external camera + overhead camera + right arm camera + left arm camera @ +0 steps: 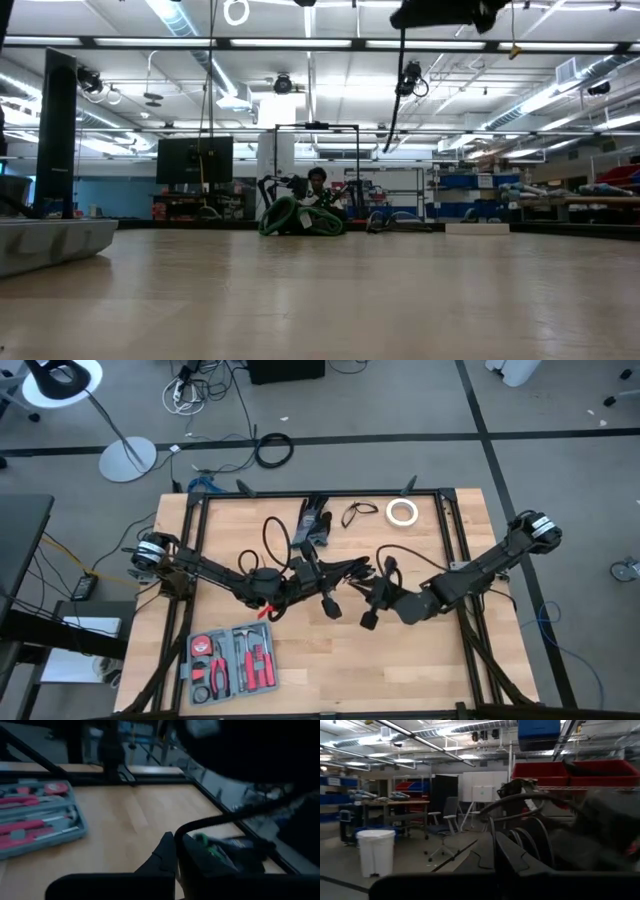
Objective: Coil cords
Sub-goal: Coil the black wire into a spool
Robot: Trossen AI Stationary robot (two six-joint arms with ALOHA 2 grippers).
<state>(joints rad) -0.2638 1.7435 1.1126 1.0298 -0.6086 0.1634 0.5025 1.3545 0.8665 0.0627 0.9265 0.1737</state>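
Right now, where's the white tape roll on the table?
In the high view, the white tape roll lies flat near the table's far edge, right of centre, just right of a pair of safety glasses.

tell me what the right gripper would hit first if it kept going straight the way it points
Probably the left gripper and the black cord strung between the arms: the right gripper points across the table toward them. Its wrist view shows the cord just past the shut fingers; depth is unclear.
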